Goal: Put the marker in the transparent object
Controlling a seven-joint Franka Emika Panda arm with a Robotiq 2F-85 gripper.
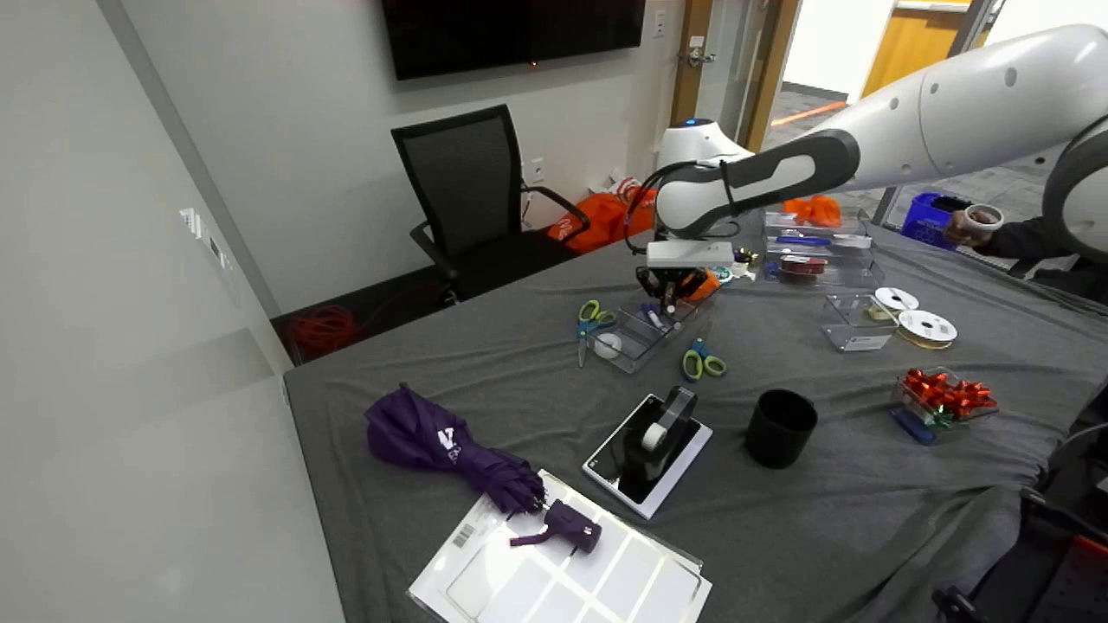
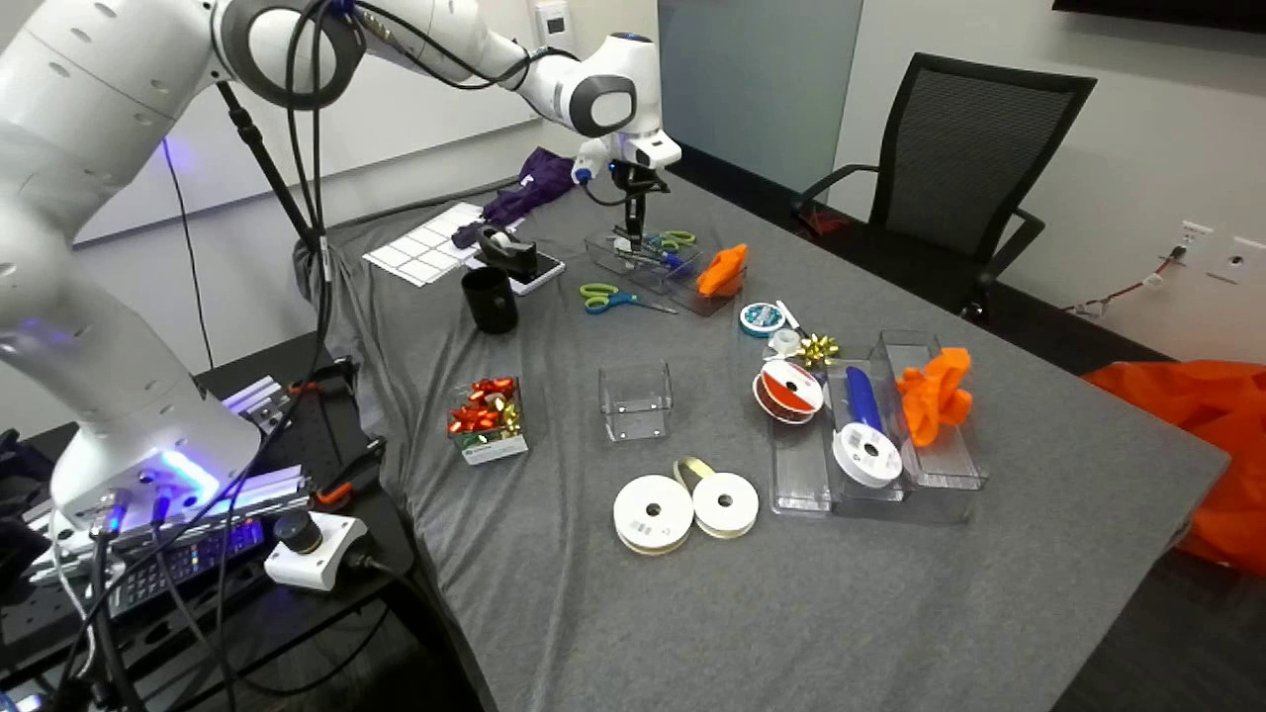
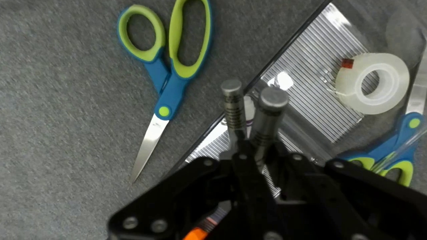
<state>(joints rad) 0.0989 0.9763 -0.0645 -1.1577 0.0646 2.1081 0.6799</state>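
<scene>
My gripper (image 1: 668, 296) reaches down into a long transparent tray (image 1: 639, 348) with markers in it. In the wrist view the fingers (image 3: 259, 146) are close together, with a grey-ended marker (image 3: 273, 100) between them, tilted upward. A similar grey-ended marker (image 3: 232, 93) stands just outside one finger. A blue marker (image 2: 676, 261) shows in the tray in an exterior view; whether it belongs to a grey end, I cannot tell. A white marker with a purple ring (image 3: 249, 108) lies behind the grey ones. A small transparent box (image 2: 635, 403) stands apart on the table.
Green-handled scissors (image 3: 163, 100) lie beside the tray, and another pair (image 1: 701, 359) on its other side. A tape roll (image 3: 373, 83) lies at one tray end. A black cup (image 1: 781, 428), tape dispenser (image 1: 662, 441), ribbon spools (image 2: 653, 512) and bow box (image 2: 490, 420) stand around.
</scene>
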